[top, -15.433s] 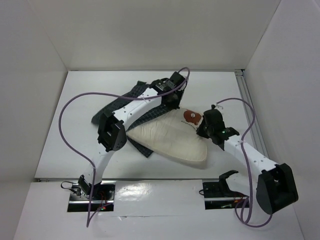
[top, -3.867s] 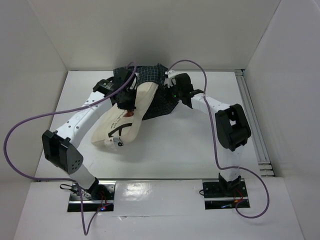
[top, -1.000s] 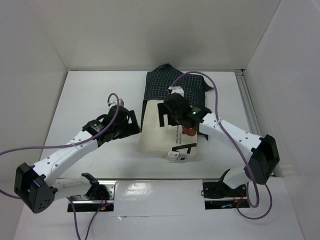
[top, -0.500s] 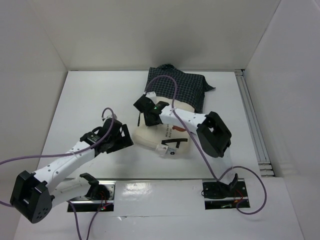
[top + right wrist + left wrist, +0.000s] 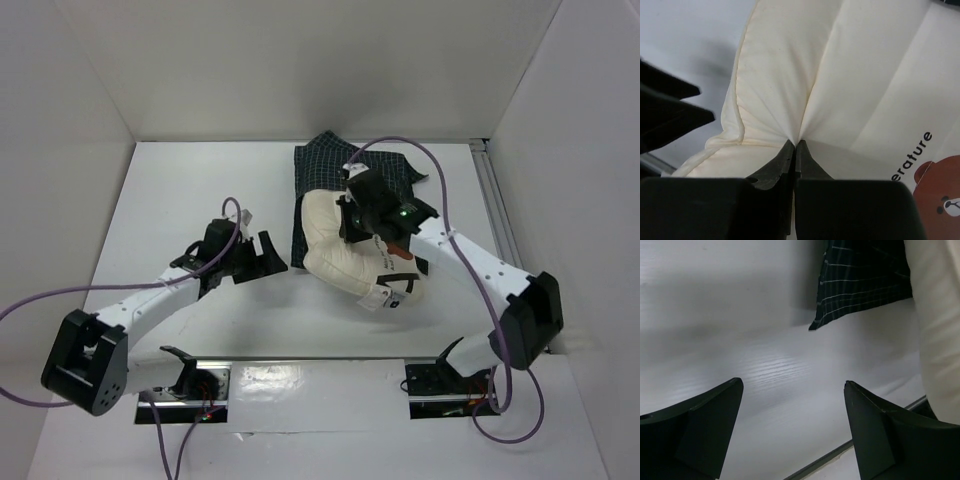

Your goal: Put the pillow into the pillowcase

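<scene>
- Fingers on the left gripper are spread wide with nothing between them, only bare table. We see them sitting low and pointing at the near left corner of the pillowcase, close to it but not touching.
- Just right of that, the pillow lies a bit right of the table's middle. Its long axis runs on a diagonal, with one end pointing far-left and the other near-right. A small white tag sticks out of the near-right end toward the arm bases.
- On top of the pillow, the right gripper is closed all the way and pinching a fold of the cream cover. From its wrist view we can see the fabric puckering up into the tips.
- The pinch is on the far-left half of the pillow. The bear print and the black text sit just off to one side of it.
- Farthest back, the pillowcase is spread flat with the pillow's far end over it. A strip of the check also shows along the pillow's left side. We honestly can't tell if that far end is inside the opening or just lying on top.
</scene>
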Action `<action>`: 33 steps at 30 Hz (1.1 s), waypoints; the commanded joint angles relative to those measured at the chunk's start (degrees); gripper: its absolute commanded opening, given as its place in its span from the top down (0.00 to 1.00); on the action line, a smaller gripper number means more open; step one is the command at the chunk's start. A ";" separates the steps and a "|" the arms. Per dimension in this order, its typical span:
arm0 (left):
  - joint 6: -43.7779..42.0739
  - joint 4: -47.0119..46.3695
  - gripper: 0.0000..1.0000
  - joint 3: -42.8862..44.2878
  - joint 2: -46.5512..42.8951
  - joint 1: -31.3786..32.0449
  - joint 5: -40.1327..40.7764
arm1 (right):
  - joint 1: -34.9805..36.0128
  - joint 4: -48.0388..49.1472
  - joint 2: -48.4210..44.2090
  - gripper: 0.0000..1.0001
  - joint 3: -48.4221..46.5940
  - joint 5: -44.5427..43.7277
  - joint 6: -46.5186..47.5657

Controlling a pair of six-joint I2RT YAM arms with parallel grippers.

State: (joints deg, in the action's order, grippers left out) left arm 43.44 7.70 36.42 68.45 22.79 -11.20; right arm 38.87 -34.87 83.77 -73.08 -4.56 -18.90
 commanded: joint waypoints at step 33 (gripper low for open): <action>-0.13 -30.99 1.00 2.61 22.80 8.42 1.36 | -3.28 -6.00 -8.27 1.00 2.04 10.80 3.25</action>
State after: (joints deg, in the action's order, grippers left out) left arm 40.21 -17.12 40.45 93.36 30.81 -6.98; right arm 36.27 -42.50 78.11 -71.11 5.45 -15.75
